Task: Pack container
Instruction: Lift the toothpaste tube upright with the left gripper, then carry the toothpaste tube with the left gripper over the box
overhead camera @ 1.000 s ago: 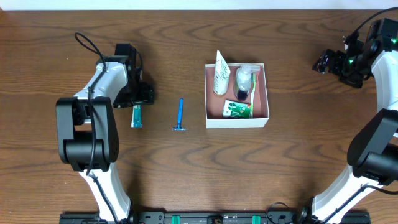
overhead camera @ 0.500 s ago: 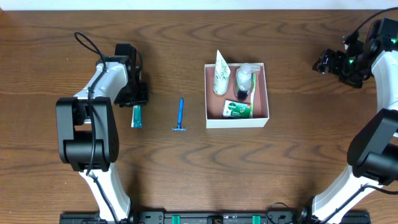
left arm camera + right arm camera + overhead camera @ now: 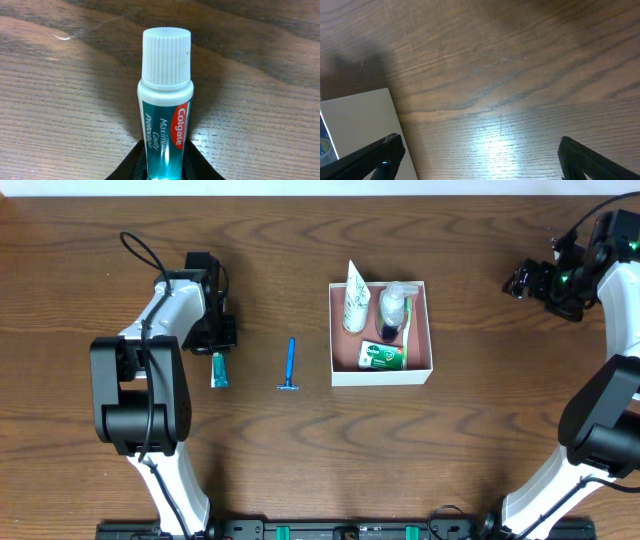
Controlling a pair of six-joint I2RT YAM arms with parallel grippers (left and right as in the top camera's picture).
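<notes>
**Left gripper grips the toothpaste**

Well left of the container [image 3: 380, 378], the left gripper [image 3: 218, 338] is pinched narrow on the middle of the toothpaste [image 3: 219, 368], which lies flat on the table [image 3: 450, 450]. The razor [image 3: 290, 364] lies between the toothpaste and the container. The container sits mid-table, with toiletries already inside. Far right of it, the right gripper [image 3: 525, 280] hangs wide and empty. This looks like the pick-up step. Next: lift clear, carry right over the razor, and release above the container's bare floor.

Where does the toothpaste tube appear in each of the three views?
Overhead: toothpaste tube left of centre, in the left gripper.
Left wrist: toothpaste tube fills the centre, cap up.
Right wrist: not in it.
Shared landmark: the brown wooden table.
</notes>
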